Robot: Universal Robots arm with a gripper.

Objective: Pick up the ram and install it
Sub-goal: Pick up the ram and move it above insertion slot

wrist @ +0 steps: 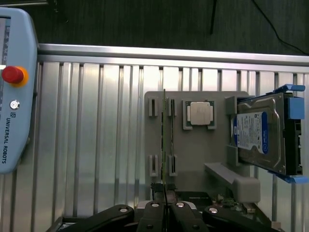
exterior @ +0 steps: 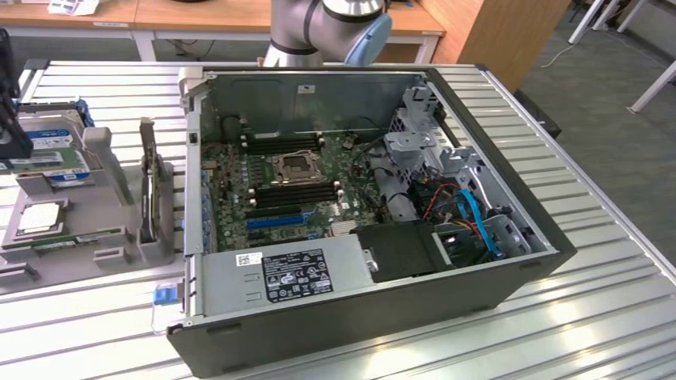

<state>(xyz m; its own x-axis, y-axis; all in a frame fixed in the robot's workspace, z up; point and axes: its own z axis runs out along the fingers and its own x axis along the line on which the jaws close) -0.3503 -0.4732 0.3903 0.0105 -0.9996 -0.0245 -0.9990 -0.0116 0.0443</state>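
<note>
One green ram stick stands on edge in slots of a grey holder plate (wrist: 193, 154). In the exterior view that stick (exterior: 76, 237) sits at the near end of that plate, at the view's left. My gripper (wrist: 164, 209) hangs well above the plate, holding a second stick. Its fingers are shut on that second stick. The gripper's dark body (exterior: 11, 119) shows at the exterior view's left edge, above the plate. The open computer case (exterior: 507, 273) lies on its side with the motherboard's black memory slots (exterior: 299, 192) exposed.
On the same plate sit a CPU (wrist: 200, 113) and a hard drive (wrist: 260, 135) in a blue bracket. A teach pendant (wrist: 14, 96) lies on the ribbed metal table. A second grey stand (exterior: 150, 198) is between plate and case. Power supply (exterior: 285, 273) and cables (exterior: 465, 210) crowd the case.
</note>
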